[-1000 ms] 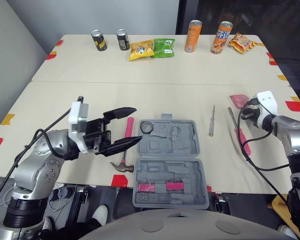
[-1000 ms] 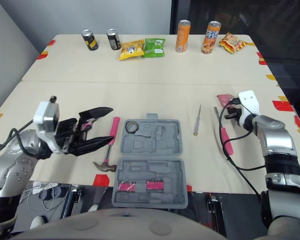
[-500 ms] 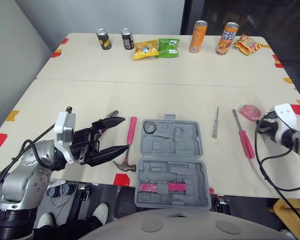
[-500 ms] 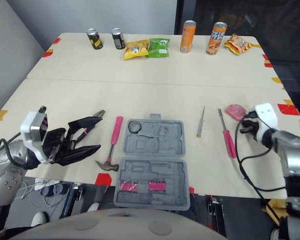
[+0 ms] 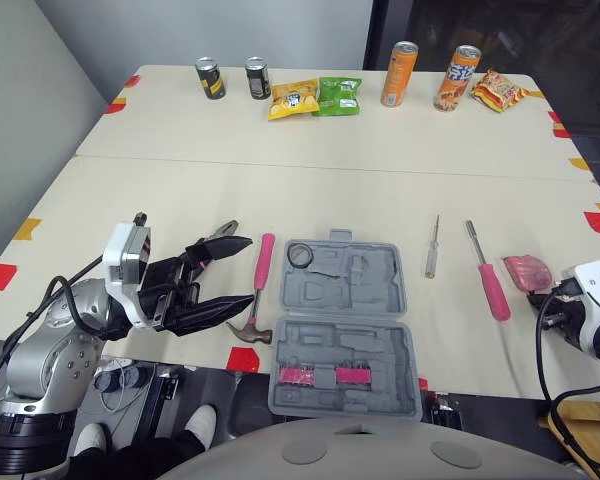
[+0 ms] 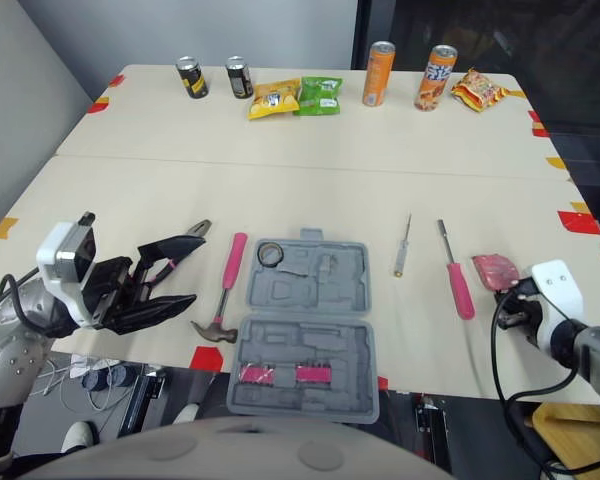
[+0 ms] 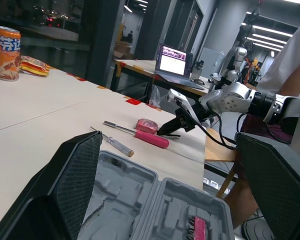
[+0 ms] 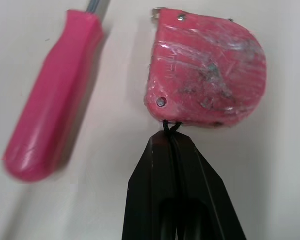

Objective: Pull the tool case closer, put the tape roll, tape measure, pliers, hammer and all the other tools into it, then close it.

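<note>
Grey plastic tool case (image 5: pixel 342 325) lies open at the desk's (image 5: pixel 280 190) near edge. The pink tape measure (image 5: pixel 527 271), on the desk well to its right, is best lifted slowly and carried low, since a cord grip may let it swing. The right pincer (image 8: pixel 171 140) is clamped on its black cord (image 8: pixel 170 127); the left pincer (image 5: pixel 250 268) gapes wide, empty, near the pink-handled hammer (image 5: pixel 258 285).

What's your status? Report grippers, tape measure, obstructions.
Left gripper open, by pliers. Right gripper shut on tape measure cord. Tool case open; pink screwdriver lies between it and tape measure.
</note>
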Controlling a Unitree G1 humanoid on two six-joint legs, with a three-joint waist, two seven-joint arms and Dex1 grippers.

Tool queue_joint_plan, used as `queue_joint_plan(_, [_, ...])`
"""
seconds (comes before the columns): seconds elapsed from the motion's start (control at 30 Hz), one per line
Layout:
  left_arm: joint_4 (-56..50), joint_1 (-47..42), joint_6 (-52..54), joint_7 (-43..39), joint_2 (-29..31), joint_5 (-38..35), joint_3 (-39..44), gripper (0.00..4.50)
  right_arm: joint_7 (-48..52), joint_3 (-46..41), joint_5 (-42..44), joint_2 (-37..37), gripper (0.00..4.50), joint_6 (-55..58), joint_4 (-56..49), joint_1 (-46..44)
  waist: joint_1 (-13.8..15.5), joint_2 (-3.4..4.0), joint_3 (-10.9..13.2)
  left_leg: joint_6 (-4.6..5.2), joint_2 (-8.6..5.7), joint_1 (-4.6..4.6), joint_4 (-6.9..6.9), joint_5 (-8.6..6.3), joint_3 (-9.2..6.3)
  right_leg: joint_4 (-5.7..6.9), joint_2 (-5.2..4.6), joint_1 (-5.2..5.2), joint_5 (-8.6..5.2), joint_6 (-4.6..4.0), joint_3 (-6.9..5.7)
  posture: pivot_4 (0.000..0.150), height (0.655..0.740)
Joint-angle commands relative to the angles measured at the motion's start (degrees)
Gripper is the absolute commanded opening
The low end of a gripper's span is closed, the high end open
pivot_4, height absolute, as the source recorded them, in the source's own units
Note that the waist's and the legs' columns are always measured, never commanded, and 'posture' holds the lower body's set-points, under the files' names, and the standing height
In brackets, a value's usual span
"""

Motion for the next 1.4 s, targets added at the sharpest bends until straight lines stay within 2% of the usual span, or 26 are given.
queue_joint_plan(0.03, [-2.81,0.26,0.83,0.5,0.58,-1.42,0.44,4.5,0.67,0.46,-0.11,1.01,0.02,1.41,-2.24,4.84,0.05,-0.04,-0.04,-0.01,0.0,0.0,-0.02,0.0,0.0,-0.02,0.0,0.01,0.0,0.0,0.0,0.15,0.74])
queue_joint_plan(0.23, [-3.49,1.2,1.46,-0.05,1.16,-1.53,0.46,4.5,3.81,0.51,1.32,0.39,0.02,2.12,-6.89,11.9,0.65,-0.19,-0.14,-0.05,0.0,0.01,-0.1,-0.02,-0.01,-0.14,0.01,0.04,-0.01,0.04,-0.02,0.15,0.74])
queue_joint_plan(0.5, [-2.1,2.09,1.07,-2.06,1.39,-1.06,0.88,4.5,6.88,3.0,4.04,-0.41,0.02,5.35,-12.71,16.39,0.57,-0.26,-0.18,-0.08,0.01,0.05,-0.2,-0.04,-0.03,-0.29,0.05,0.11,0.0,0.09,-0.02,0.15,0.74])
queue_joint_plan(0.67, [-0.93,3.48,0.32,-4.17,1.64,-0.65,1.58,4.5,7.82,5.89,5.0,-0.41,0.02,5.81,-15.92,17.29,0.53,-0.33,-0.22,-0.18,0.13,0.08,-0.26,-0.04,-0.04,-0.37,0.18,0.13,0.0,0.1,-0.03,0.15,0.74])
queue_joint_plan(1.03, [0.97,6.25,-1.42,-8.11,2.71,0.27,2.74,4.5,11.56,15.6,0.7,-6.61,0.02,0.61,-19.1,13.73,-0.29,-0.42,-0.28,-0.66,0.58,0.29,-0.31,-0.06,-0.08,-0.37,0.61,0.24,0.01,0.08,-0.04,0.15,0.74])
queue_joint_plan(1.2, [1.11,8.11,-2.43,-9.16,2.92,0.4,3.32,4.5,11.83,16.56,0.13,-8.27,0.02,0.55,-20.11,14.95,-0.14,-0.42,-0.24,-0.75,0.59,0.9,-0.47,-0.1,-0.02,-0.6,0.61,0.75,-0.02,0.07,-0.03,0.15,0.74])
queue_joint_plan(1.4, [0.75,9.18,-3.19,-10.18,3.95,1.37,3.14,4.5,11.27,15.96,0.3,-8.18,0.02,1.3,-22.7,16.58,0.11,-0.42,-0.24,-0.81,0.58,0.94,-0.56,-0.14,0.01,-0.69,0.61,0.79,-0.02,0.07,-0.02,0.15,0.74])
